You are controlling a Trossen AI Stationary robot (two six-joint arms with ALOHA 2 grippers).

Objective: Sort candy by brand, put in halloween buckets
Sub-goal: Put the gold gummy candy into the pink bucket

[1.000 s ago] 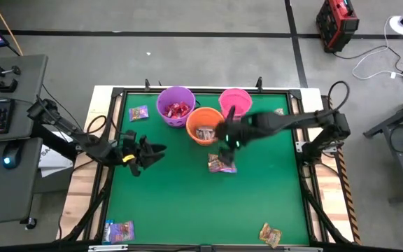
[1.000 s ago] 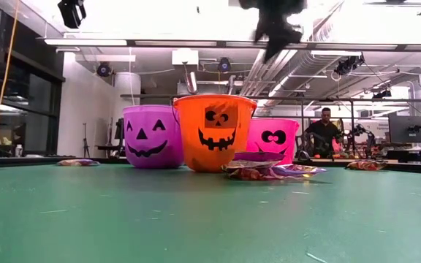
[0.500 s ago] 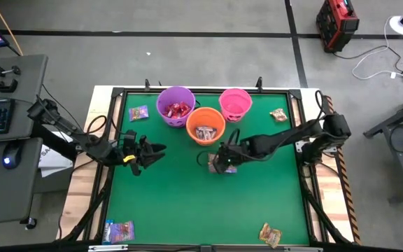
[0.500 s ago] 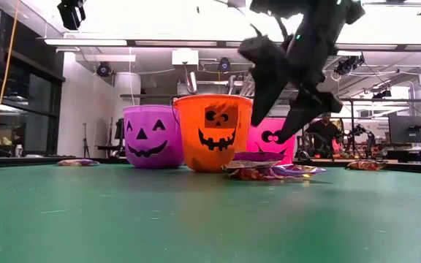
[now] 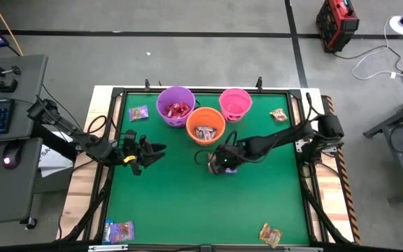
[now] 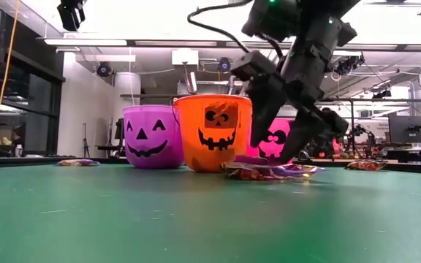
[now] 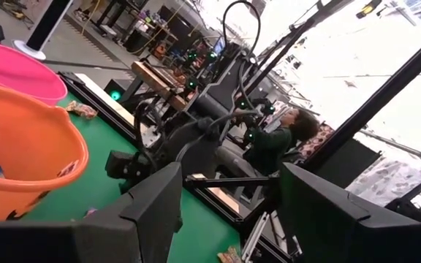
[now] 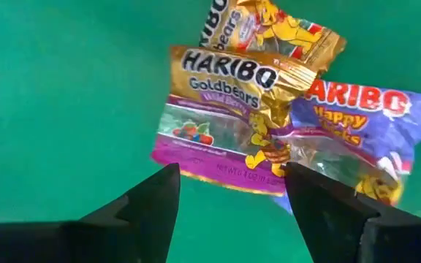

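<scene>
The right gripper (image 5: 219, 162) hung low over the middle of the green table (image 5: 180, 210), its two fingers (image 8: 148, 212) spread apart on either side of a small pile of candy packets (image 8: 269, 139), not pinching anything. The top packet in the pile, a gold and purple Goldbears bag (image 8: 225, 120), lay across a blue-and-white Haribo bag (image 8: 364, 139), with another gold packet (image 8: 269, 25) under its far edge. In the low view the same gripper (image 6: 287, 142) stood just above the pile (image 6: 269, 172), in front of the buckets. The three buckets stood together at the far side of the table: the purple bucket (image 5: 175, 105) on the left with red candy (image 5: 178, 110) inside, the orange bucket (image 5: 206, 124) just in front and to the right of it holding several packets, and the pink bucket (image 5: 235, 103) on the right. Loose candy lay well apart elsewhere: one packet (image 5: 139, 113) left of the purple bucket, one (image 5: 278, 115) near the far right edge, a blue one (image 5: 119, 230) at the near left corner and a gold one (image 5: 270, 235) at the near right. The left gripper (image 5: 152, 150) waited over the table's left side with its fingers (image 7: 141, 212) apart and empty.
</scene>
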